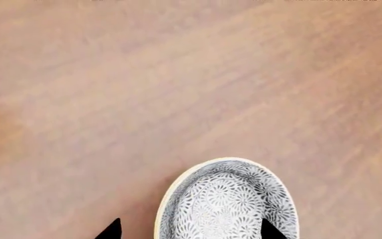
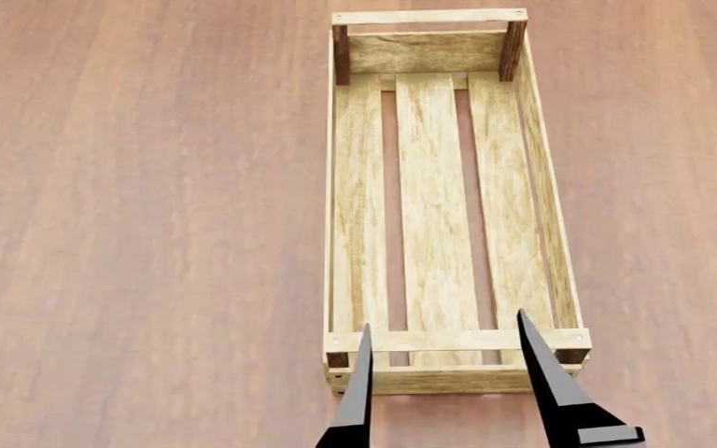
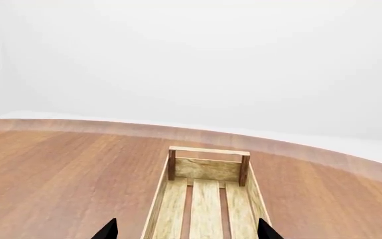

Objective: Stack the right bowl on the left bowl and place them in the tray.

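While the right gripper (image 2: 446, 347) hangs wide at the tray's (image 2: 356, 187) 6 o'clock end, the left gripper (image 1: 189, 230) straddles a patterned bowl (image 1: 228, 201), jaws spread.

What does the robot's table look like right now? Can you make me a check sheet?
Surface: brown wooden table, bare around the tray.
Job's things: tray holds nothing; one patterned bowl on the table, seen in the left wrist view only; other bowl not seen.
Clutter: nothing seen.
Grippers: right gripper open, above the tray's near end; left gripper open, one fingertip over the bowl, one outside its rim.
Cables: nothing seen.
Surroundings: plain white background.
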`<state>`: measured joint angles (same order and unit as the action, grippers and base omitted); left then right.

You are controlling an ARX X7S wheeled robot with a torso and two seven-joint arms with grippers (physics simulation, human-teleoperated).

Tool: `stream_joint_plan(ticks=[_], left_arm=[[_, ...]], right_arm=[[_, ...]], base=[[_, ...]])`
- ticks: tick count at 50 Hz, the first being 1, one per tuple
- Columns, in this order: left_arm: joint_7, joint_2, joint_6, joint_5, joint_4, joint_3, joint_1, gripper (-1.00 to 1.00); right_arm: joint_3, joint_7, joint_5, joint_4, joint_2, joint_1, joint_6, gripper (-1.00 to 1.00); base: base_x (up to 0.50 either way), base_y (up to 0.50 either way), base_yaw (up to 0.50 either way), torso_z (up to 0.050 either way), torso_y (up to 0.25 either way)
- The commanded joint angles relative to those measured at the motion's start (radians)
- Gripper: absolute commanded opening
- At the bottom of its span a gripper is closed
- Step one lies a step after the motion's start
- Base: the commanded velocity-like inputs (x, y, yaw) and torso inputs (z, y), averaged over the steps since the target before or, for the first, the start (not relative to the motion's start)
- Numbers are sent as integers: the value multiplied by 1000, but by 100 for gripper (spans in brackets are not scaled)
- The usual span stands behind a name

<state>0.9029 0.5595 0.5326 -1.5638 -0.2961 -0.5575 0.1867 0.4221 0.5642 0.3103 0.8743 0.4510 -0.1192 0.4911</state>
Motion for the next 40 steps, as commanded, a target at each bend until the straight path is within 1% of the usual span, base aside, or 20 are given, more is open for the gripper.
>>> stream_joint_plan(ticks=[1, 6, 7, 8, 9, 11, 13, 14, 15, 16, 17, 18, 19, 20, 24, 27, 28, 29, 34, 40], left_arm=[[-20, -14, -13, -6, 7, -42, -3, 100], [-24, -14, -15, 1, 4, -38, -7, 100], [-74, -6, -26, 55, -15, -29, -7, 100], [-94, -1, -36, 99, -32, -24, -5, 100], [-139, -9, -64, 146, -54, -24, -7, 100], [-166, 15, -32, 116, -57, -2, -10, 100], [-168, 15, -21, 89, -54, 5, -15, 100], [-204, 40, -3, 118, -66, 33, -15, 100], [-201, 41, -1, 118, -66, 36, -17, 100], [-142, 21, -44, 218, -94, 22, -7, 100], [-165, 27, -19, 159, -71, 30, -11, 100], [-190, 16, -25, 138, -65, 27, -18, 100], [-182, 19, -20, 143, -61, 32, -19, 100], [-197, 23, -14, 145, -57, 46, -24, 100], [-222, 6, -28, 149, -28, 48, -32, 100], [-212, 10, -29, 173, -33, 53, -27, 100], [-212, 5, -44, 202, -40, 51, -25, 100], [-187, 15, -31, 202, -38, 54, -21, 100], [-208, 14, -58, 263, -29, 48, -6, 100], [-208, 10, -69, 271, -17, 30, 8, 100]], right_arm=[[-25, -29, 0, -37, -16, -5, -32, 100], [-23, -28, 0, -40, -15, -5, -35, 100], [-22, -29, 0, -40, -15, -5, -36, 100], [-22, -28, 0, -40, -15, -5, -35, 100], [-23, -26, -2, -42, -15, -4, -35, 100], [-23, -27, -1, -48, -15, -3, -40, 100], [-20, -27, -1, -46, -15, -5, -37, 100], [-19, -27, -1, -45, -15, -6, -35, 100], [-19, -27, 0, -46, -15, -6, -36, 100], [-20, -27, 1, -47, -15, -6, -35, 100], [-20, -27, 2, -47, -14, -5, -36, 100], [-21, -25, 4, -43, -14, -8, -30, 100], [-21, -25, 4, -42, -13, -8, -30, 100], [-22, -26, 4, -43, -12, -7, -33, 100], [-20, -25, 5, -44, -11, -6, -34, 100], [-21, -25, 6, -44, -10, -6, -34, 100], [-21, -25, 7, -46, -10, -6, -35, 100], [-21, -25, 8, -48, -11, -6, -35, 100], [-17, -24, 8, -48, -11, -9, -31, 100], [-15, -21, 10, -44, -10, -12, -26, 100]], base=[[0, 0, 0, 0, 0], [0, 0, 0, 0, 0], [0, 0, 0, 0, 0], [0, 0, 0, 0, 0], [0, 0, 0, 0, 0], [0, 0, 0, 0, 0], [0, 0, 0, 0, 0], [0, 0, 0, 0, 0], [0, 0, 0, 0, 0], [0, 0, 0, 0, 0], [0, 0, 0, 0, 0], [0, 0, 0, 0, 0], [0, 0, 0, 0, 0], [0, 0, 0, 0, 0], [0, 0, 0, 0, 0], [0, 0, 0, 0, 0], [0, 0, 0, 0, 0], [0, 0, 0, 0, 0], [0, 0, 0, 0, 0], [0, 0, 0, 0, 0]])
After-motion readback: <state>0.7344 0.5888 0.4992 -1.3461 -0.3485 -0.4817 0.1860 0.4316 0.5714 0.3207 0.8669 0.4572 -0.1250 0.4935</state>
